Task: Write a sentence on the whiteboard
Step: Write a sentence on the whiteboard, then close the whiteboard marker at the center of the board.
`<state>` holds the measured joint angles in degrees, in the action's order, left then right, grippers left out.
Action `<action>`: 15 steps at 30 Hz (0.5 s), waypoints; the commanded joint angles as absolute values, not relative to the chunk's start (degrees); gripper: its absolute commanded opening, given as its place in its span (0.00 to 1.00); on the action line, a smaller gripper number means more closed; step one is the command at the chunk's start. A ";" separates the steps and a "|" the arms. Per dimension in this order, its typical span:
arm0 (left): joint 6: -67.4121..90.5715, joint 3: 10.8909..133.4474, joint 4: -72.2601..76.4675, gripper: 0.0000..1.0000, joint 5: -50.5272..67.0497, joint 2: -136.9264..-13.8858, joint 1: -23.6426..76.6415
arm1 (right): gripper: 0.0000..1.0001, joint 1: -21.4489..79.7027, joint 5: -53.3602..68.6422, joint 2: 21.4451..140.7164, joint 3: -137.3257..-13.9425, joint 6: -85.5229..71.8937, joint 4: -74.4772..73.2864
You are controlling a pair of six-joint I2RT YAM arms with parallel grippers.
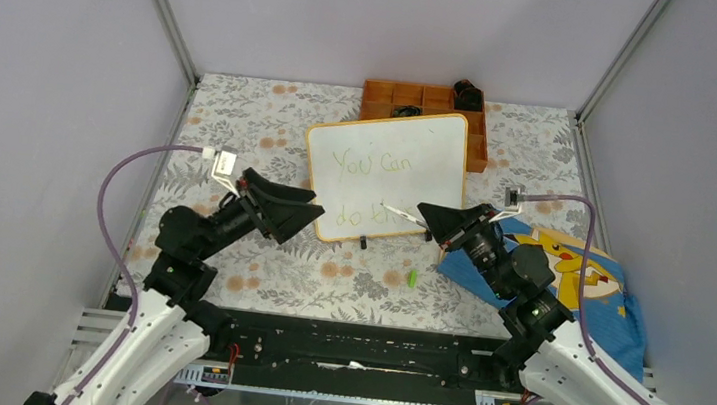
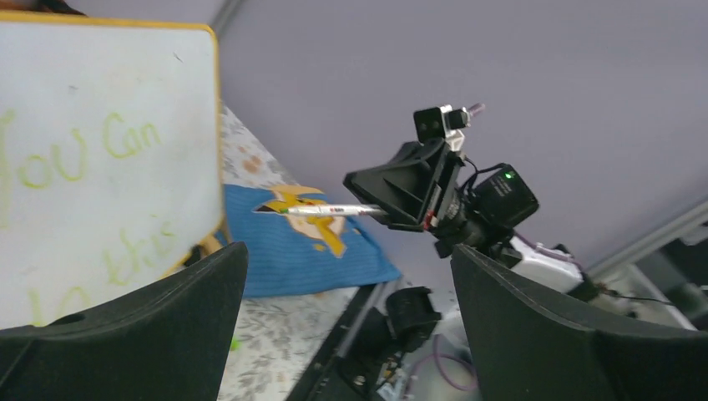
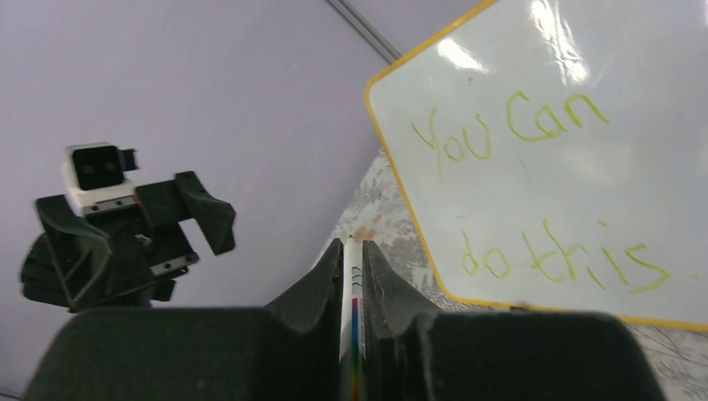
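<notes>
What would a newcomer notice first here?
The whiteboard in the middle of the table stands out, with the sentence "You can do this" in faint green across two lines. Next comes the right gripper, shut on a marker pointing at the board's lower part, beside a blue cartoon-print cloth.

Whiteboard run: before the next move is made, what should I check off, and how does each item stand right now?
1. Sentence on the whiteboard complete, "You can do this" in two lines: ok.
2. Right gripper shut on the marker: ok.
3. Marker tip clear of the board: ok, the left wrist view shows it apart.
4. Left gripper open and empty: ok.
5. Cap at hand: cannot tell; a small green piece lies on the table in front of the board.
</notes>
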<state>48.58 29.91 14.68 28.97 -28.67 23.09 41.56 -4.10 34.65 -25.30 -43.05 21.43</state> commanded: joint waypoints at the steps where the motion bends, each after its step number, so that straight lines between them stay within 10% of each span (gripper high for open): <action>1: 59.24 29.07 28.58 0.99 32.55 -33.74 25.11 | 0.00 41.22 -2.01 37.49 -30.40 -45.92 32.81; 15: 53.44 32.34 34.19 0.97 17.49 -50.86 47.63 | 0.00 41.22 -4.95 35.51 -27.33 -48.48 30.94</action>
<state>56.64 29.52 28.80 24.03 -45.78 40.05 41.56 -4.03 34.85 -27.49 -45.89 26.55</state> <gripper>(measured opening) 0.978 0.152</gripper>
